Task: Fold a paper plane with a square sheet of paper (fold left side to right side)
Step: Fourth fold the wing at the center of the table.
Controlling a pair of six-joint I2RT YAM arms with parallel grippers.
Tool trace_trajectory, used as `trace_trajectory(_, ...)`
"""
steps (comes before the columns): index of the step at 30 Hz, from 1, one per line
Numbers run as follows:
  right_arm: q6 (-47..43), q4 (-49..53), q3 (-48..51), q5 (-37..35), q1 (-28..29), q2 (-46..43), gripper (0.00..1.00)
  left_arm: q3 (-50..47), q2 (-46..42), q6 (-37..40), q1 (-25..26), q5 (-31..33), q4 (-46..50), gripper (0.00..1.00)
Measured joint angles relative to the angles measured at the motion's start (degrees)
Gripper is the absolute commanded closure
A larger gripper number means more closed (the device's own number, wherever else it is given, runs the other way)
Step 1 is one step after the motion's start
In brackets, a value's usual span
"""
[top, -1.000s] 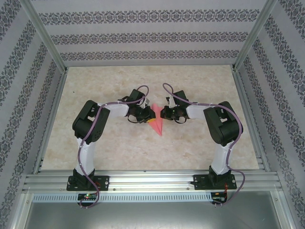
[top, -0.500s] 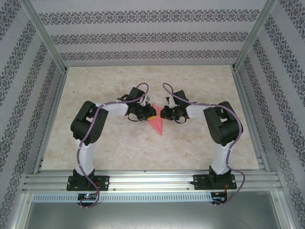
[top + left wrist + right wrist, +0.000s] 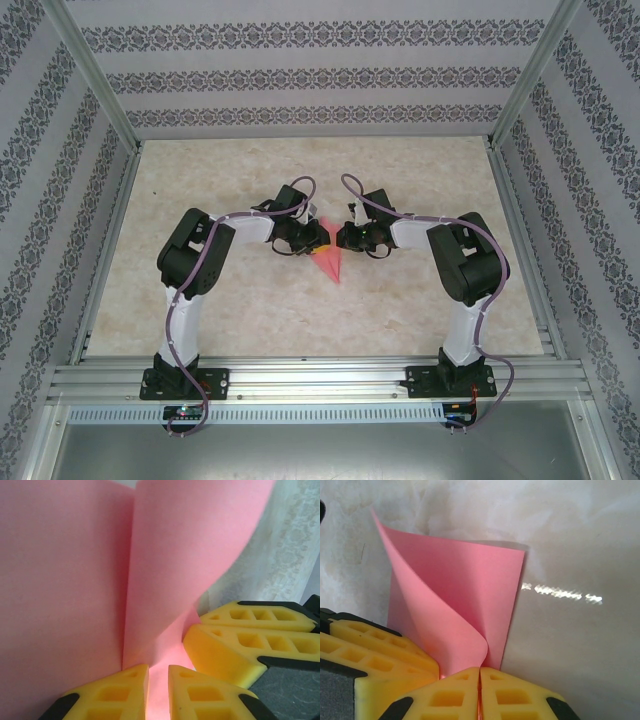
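**Item:** sheet of paper [image 3: 329,264], salmon pink, plain, partly folded.
**Location:** middle of the pale marbled desk [image 3: 200,190], between the two arms. From above it reads as a narrow pink wedge with its point toward the near edge and its upper end under the two wrists.
**Condition:** seen from the right wrist, one flap [image 3: 445,630] curls up and over in a soft, uncreased roll. The layer beneath lies flat on the desk, and one corner stands up at the far left. Seen from the left wrist, two pink panels meet along an upright crease [image 3: 129,580].
**Left claw** [image 3: 316,238]: yellow pads nearly together, pinching nothing, the paper seen through the slim gap between them.
**Right claw** [image 3: 341,238]: pads pressed together, with a thin pink edge of the paper caught between them.
**Relation:** the two claws sit just beside each other at the same end of the sheet.
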State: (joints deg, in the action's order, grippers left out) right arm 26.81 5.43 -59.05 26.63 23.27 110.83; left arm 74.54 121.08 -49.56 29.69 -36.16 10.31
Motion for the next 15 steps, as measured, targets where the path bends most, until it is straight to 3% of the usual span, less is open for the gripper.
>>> trace_trajectory(10, -1.20, 6.03, -0.07, -1.81, 0.20, -5.22, 0.60, -1.18, -0.20, -0.02, 0.04, 0.11, -1.75, 0.81)
trace_trajectory(15, -1.20, 7.34, 2.82, -1.97, -0.52, -13.57, 0.63, -1.53, -0.33, -0.02, 0.04, 0.22, -2.23, 0.81)
